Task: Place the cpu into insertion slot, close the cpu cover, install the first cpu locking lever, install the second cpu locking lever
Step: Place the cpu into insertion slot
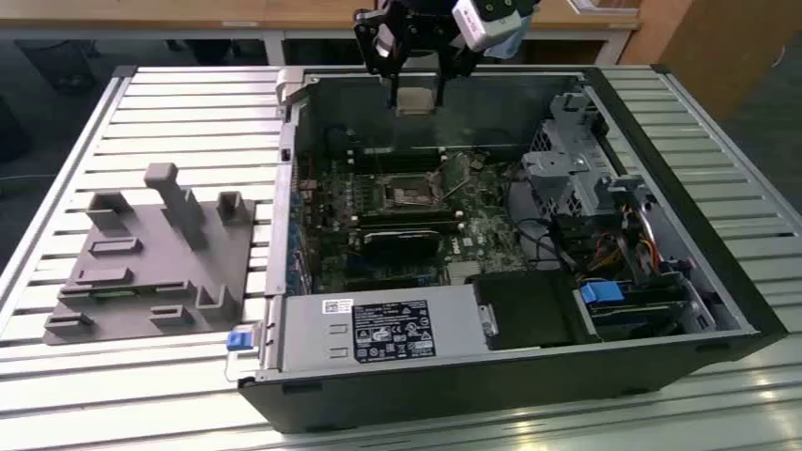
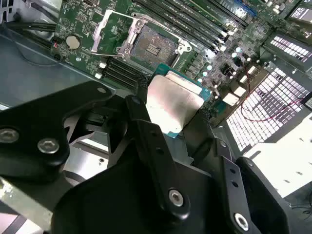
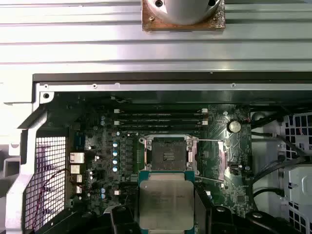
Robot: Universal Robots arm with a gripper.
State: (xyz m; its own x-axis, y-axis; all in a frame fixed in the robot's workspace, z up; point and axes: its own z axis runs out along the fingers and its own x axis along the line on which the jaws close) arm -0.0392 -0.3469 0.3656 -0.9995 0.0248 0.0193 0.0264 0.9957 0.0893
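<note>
**CPU held over the open socket, not yet seated**

- Gripper (image 1: 416, 94) hangs above the far side of the open computer case (image 1: 701, 310), well clear of the motherboard (image 1: 329, 235).
- Its black fingers (image 2: 142, 117) are closed onto opposite edges of the cpu (image 3: 165, 202). Edge grip, presumably to keep the underside untouched and free to drop flat into place.
- The chip rides level, silvery face up toward both wrist cameras, green border showing at the sides.
- Insertion slot (image 3: 168, 153) sits bare below it, dark centre exposed. In the first wrist view the chip lines up roughly with the socket but short of it.
- The cpu cover (image 2: 99, 33) is swung up and away from the socket, so the opening is clear. The thin locking levers (image 3: 210, 141) look released too.
- My read: placement is under way; cover and both levers undone.
</note>
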